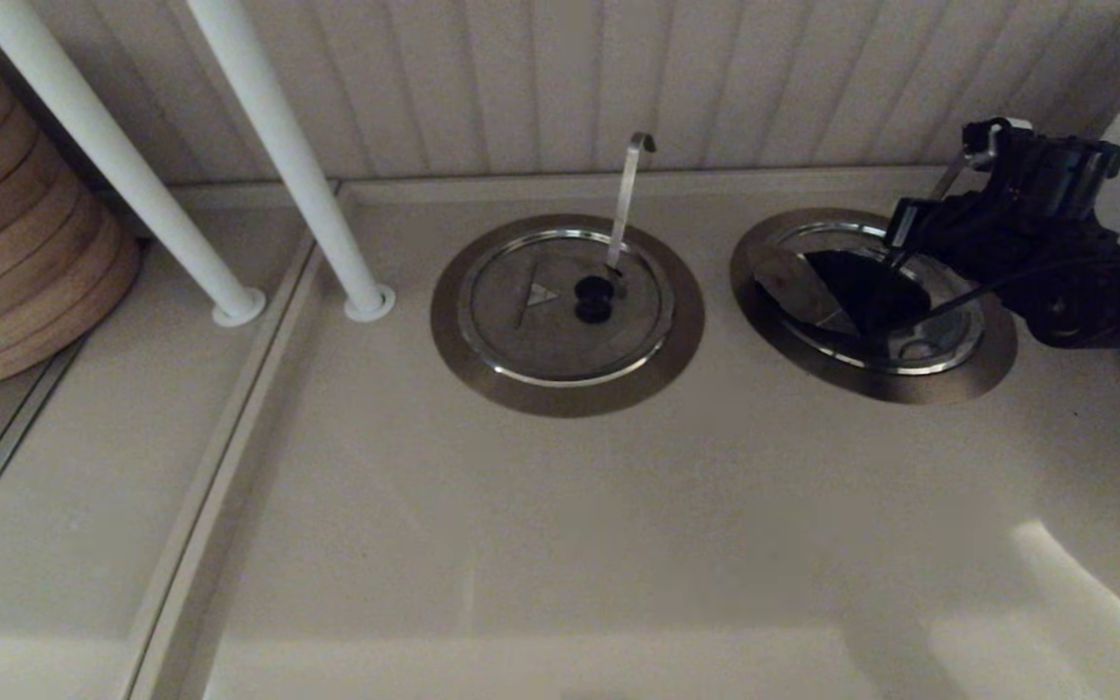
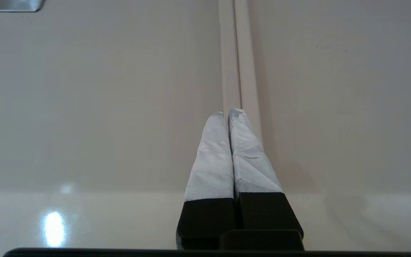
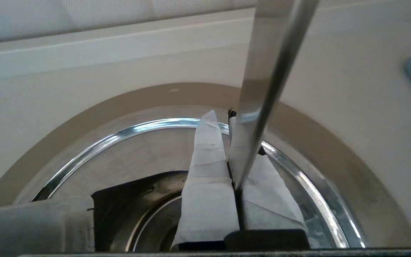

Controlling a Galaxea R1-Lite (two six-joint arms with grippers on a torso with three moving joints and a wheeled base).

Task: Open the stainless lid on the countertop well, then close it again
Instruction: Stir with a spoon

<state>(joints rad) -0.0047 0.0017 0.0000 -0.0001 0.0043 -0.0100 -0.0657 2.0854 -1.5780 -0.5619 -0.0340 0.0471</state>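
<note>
Two wells sit in the counter [image 1: 560, 544], and the one under test is on the robot's right. Its steel ring [image 1: 997, 362] is partly covered by the right arm. The lid [image 1: 793, 287] sits in that well, folded partly open. One half lies flat on the robot's left side of the well. Beside it a dark wedge marks the opening, running from the far rim toward the near rim.

The right gripper [image 1: 895, 251] hangs over the far side of the well, at the top of the wedge. In the right wrist view its fingers [image 3: 209, 171] are drawn close together, with a sliver of black showing at the tips. I judge them clamped on the straight ladle handle [image 3: 269, 71], which crosses in front and hides the gap itself.

Deciding relation:
- The fold line appears to run far-to-near across the well, so the lid half has to swing about that axis. It goes up and toward the robot's left to open further, and back down toward the right to close.
- The ladle handle stands between the fingers at the far rim, leaning away. It is the one thing the half could foul while it swings.

The right arm is already at the lid. The left gripper [image 2: 227, 112] is parked over bare counter with its fingers pressed together and holding nothing, out of the head view.

The other well [image 1: 482, 374], with the hook-tipped ladle, has its lid flat and is not involved.
</note>
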